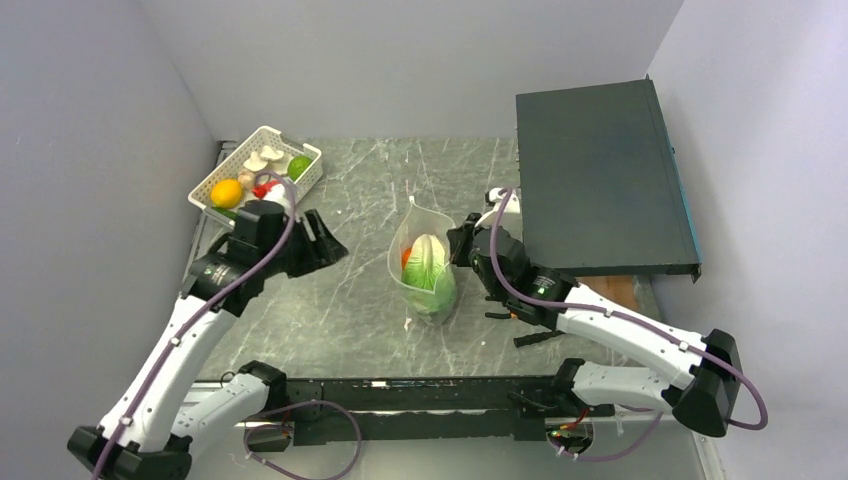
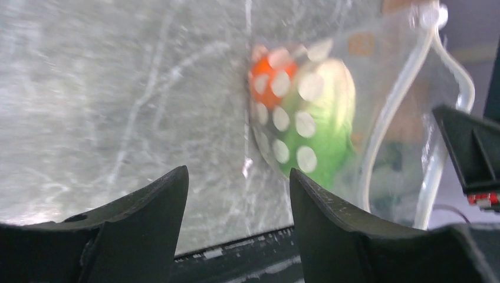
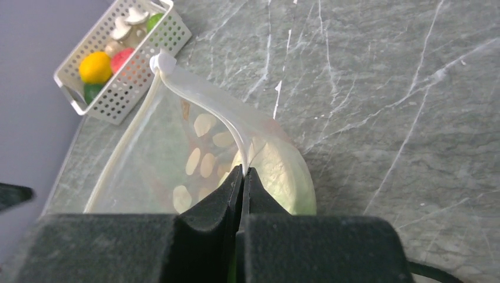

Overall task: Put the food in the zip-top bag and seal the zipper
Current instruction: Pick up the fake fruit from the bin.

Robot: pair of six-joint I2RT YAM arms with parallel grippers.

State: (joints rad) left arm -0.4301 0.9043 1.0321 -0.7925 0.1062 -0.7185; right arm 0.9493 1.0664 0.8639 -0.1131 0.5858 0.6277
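Observation:
The zip-top bag (image 1: 424, 262) stands near the table's middle with its mouth open toward the back. Inside it lie the leafy lettuce (image 1: 429, 263) and a red-orange fruit (image 1: 406, 256). My right gripper (image 3: 243, 171) is shut on the bag's right rim, on the whitish zipper (image 3: 197, 96) strip. My left gripper (image 2: 236, 177) is open with nothing between its fingers, to the left of the bag (image 2: 354, 118) and apart from it. More food sits in the white basket (image 1: 310, 172): a yellow-orange citrus (image 1: 226, 192), pale mushrooms (image 1: 262, 157) and a round green fruit (image 1: 298, 166).
A large dark flat case (image 1: 600, 180) lies at the back right, close behind my right arm. The white basket stands at the back left by the wall. Grey walls close in the table on the left, back and right.

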